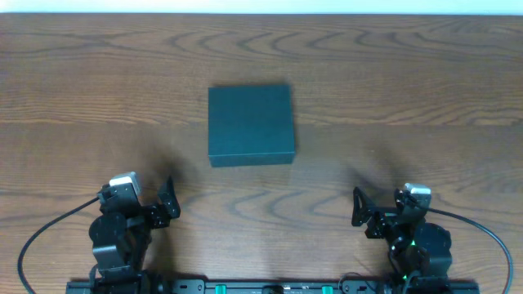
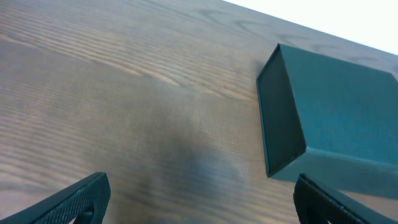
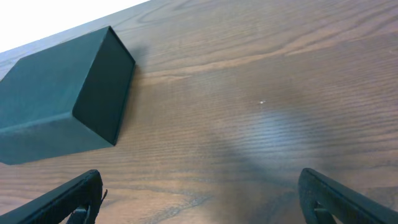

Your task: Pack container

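One matte teal-black rectangular container (image 1: 250, 125), grained wooden table (image 1: 409, 65), left claw (image 2: 202, 199) and right claw (image 3: 202, 196) spread wide

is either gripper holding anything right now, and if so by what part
Nothing is held. The left gripper and right gripper are both open and empty, clear of the closed container.

Dark teal matte rectangular cardboard box (image 3: 50, 93) sits closed at upper left on the brown wood-grain table (image 3: 261, 143), partly cut off by the left frame edge, one corner edge facing the camera. Right gripper (image 3: 202, 199) has its jaws spread wide, with black textured fingertips (image 3: 68, 199) at the bottom corners. Only bare table lies between them, well apart from the box.
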Available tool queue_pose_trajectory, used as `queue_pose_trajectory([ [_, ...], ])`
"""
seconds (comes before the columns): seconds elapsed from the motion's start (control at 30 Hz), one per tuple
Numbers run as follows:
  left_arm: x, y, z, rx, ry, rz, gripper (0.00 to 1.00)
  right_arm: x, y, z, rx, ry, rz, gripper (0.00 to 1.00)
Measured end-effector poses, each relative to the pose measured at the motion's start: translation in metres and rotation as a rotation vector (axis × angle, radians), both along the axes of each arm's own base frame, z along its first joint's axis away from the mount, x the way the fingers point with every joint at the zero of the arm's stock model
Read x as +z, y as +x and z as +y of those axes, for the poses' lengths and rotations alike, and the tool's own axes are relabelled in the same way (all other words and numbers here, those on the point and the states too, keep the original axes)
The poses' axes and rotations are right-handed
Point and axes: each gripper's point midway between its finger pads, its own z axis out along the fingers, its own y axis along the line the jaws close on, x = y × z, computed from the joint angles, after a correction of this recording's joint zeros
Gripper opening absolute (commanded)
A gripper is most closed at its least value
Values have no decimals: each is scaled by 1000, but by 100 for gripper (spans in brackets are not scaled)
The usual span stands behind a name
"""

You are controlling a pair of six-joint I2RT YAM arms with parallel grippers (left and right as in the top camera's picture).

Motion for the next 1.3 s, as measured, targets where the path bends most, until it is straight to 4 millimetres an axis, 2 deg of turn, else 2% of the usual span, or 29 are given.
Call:
queue_pose_trajectory([
  [0.2,-12,4,1,10,-15,-63,95,0,0,0,0,0,0,99],
  [0.47,1,5,1,18,-17,-143,95,0,0,0,0,0,0,99],
  [1.3,1,5,1,18,-16,-144,95,0,0,0,0,0,0,99],
])
